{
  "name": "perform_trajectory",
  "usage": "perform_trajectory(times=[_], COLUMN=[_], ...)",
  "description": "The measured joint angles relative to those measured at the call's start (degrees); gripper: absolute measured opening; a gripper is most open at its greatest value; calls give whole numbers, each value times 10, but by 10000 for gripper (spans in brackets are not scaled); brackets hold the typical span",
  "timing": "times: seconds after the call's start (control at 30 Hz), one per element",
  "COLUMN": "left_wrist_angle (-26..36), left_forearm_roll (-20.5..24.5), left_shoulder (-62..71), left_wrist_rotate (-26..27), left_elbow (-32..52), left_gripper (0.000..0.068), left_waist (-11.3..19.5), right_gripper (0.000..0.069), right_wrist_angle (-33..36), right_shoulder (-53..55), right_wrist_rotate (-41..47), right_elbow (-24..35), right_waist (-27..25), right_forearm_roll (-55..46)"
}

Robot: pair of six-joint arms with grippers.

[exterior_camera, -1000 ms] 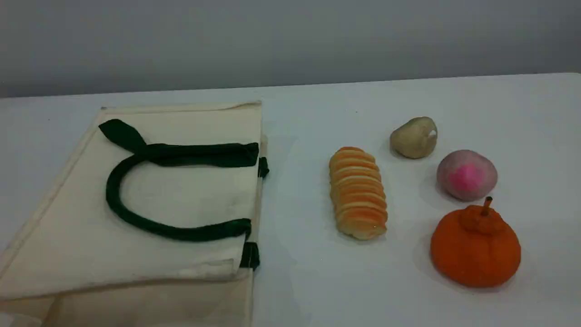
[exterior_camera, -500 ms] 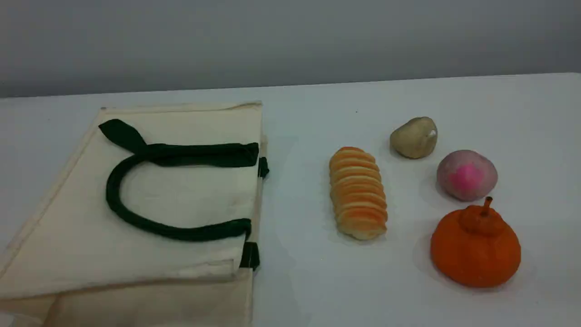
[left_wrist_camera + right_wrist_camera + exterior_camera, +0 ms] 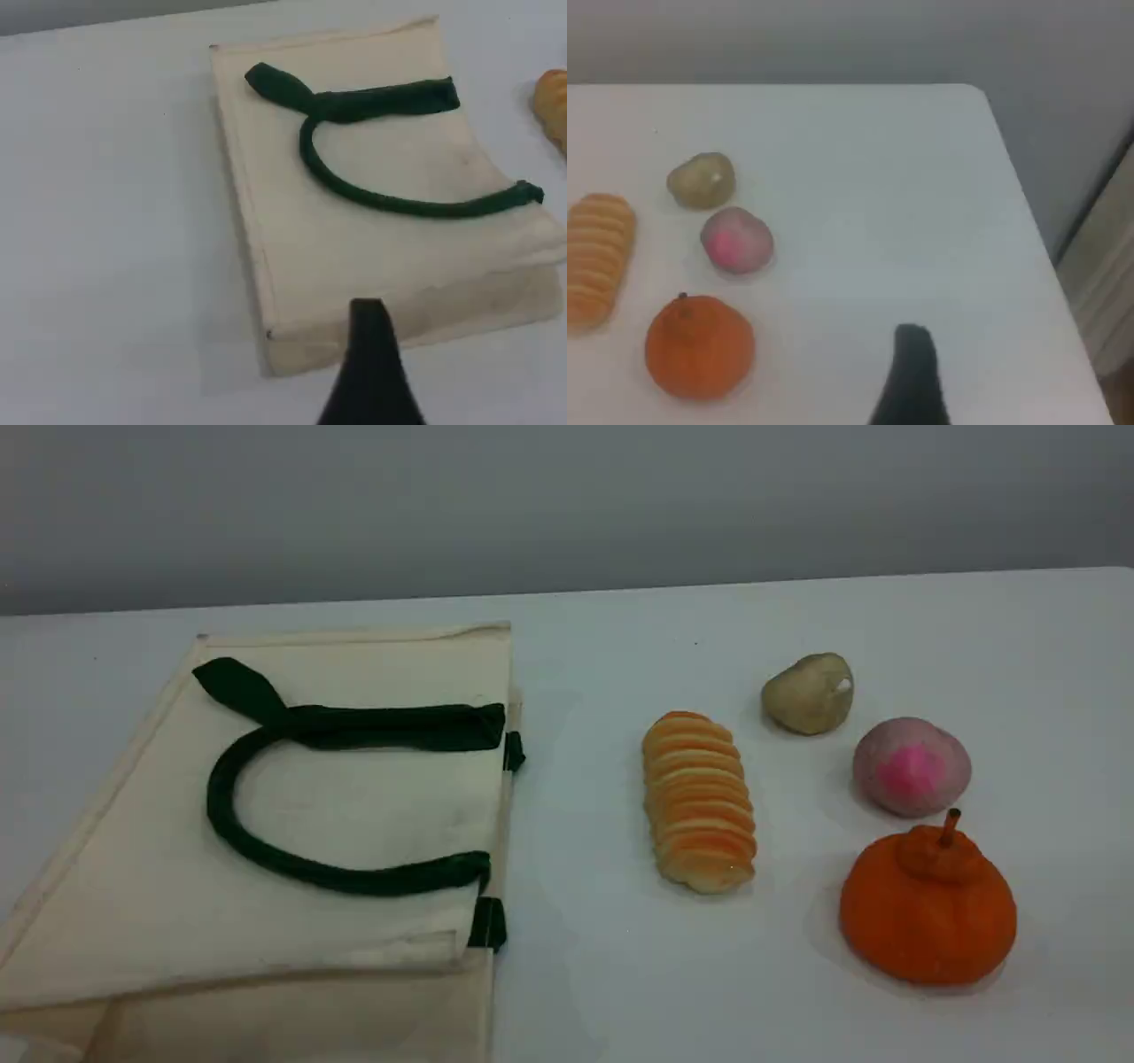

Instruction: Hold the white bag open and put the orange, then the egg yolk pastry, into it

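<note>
even, soft overhead light; faint shadows under the orange (image 3: 928, 908); wrist views blurry; no glare

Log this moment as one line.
white bag: flat, closed | orange: on table | egg yolk pastry: on table | left gripper: open, empty | right gripper: open, empty

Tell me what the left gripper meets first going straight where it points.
Likely the flat cream-white canvas tote bag, at its near folded edge just ahead of the left gripper; depth is unclear.
</note>
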Motion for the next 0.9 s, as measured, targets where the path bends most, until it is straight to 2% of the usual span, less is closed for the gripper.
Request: perform_trajectory(times=[0.4,0.6,0.73,0.9], left_wrist_angle=[-4,-3,-34,-90], left_forearm_roll=[0,0,0,1], left_shoulder=[0,30,102,214], left_wrist_rotate=[0,-4,-6,-33], left_elbow=[0,-25,-59,-96], left_gripper=[472,472,472,472], left_waist=[0,0,0,0], right_gripper=[515,515,515,515], right_wrist_angle=[0,-15,-24,-87], right_shoulder=[0,2,53,141], right_wrist_rotate=[0,-5,-33,-68], right_elbow=[0,-6,-11,-18], right_waist=[0,0,0,0], right_forearm_roll=[12,82,129,189])
